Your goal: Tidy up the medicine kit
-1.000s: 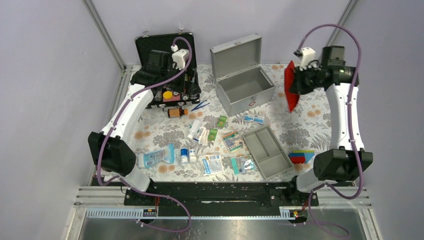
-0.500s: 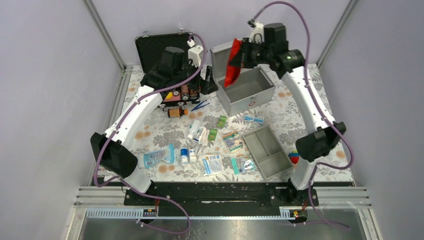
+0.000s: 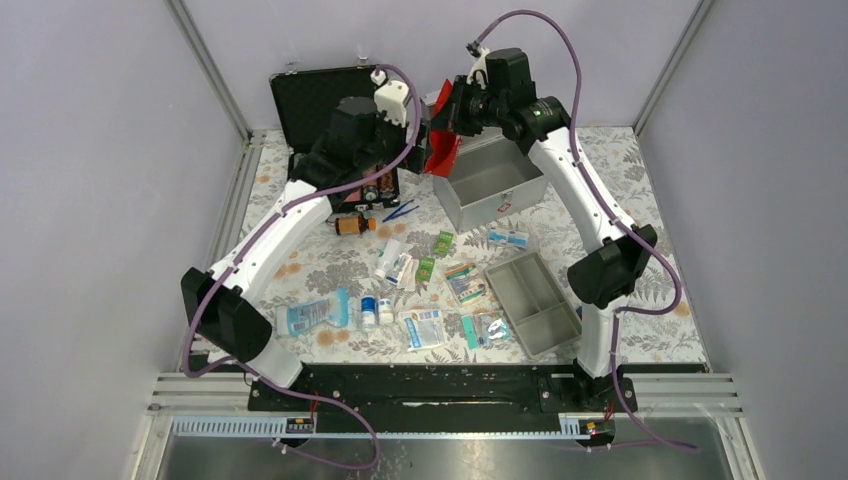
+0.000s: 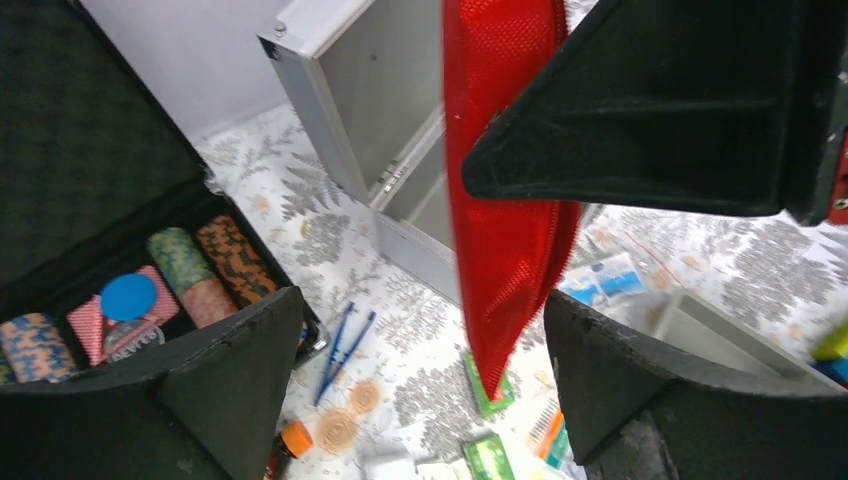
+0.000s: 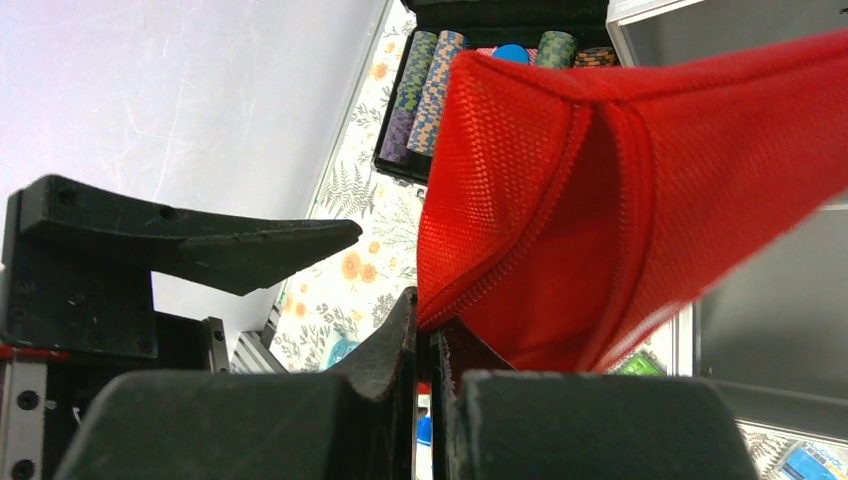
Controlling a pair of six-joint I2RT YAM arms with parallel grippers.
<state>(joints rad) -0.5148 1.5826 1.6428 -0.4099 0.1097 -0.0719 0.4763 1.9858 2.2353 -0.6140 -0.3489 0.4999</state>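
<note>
The medicine kit's grey metal box (image 3: 495,185) stands open at the back, lid up, and also shows in the left wrist view (image 4: 390,100). Its grey divided tray (image 3: 530,300) lies apart, near the front right. My right gripper (image 3: 452,112) is shut on the edge of a flat red pouch (image 3: 441,145), which hangs beside the box's left wall. In the left wrist view the red pouch (image 4: 505,200) hangs between the wide-open fingers of my left gripper (image 4: 425,345), nearer the right finger and not pinched. In the right wrist view my right gripper (image 5: 425,320) clamps the red pouch (image 5: 620,200).
A black case of poker chips (image 3: 330,110) stands open at the back left, just behind my left arm. Blue tweezers (image 3: 398,211), an orange-capped bottle (image 3: 350,225) and several packets and small bottles (image 3: 420,270) lie scattered over the flowered cloth (image 3: 300,260).
My right arm has swung from the far right across the metal box to its left side, carrying the red pouch. My left gripper rose from the chip case to meet the pouch.
</note>
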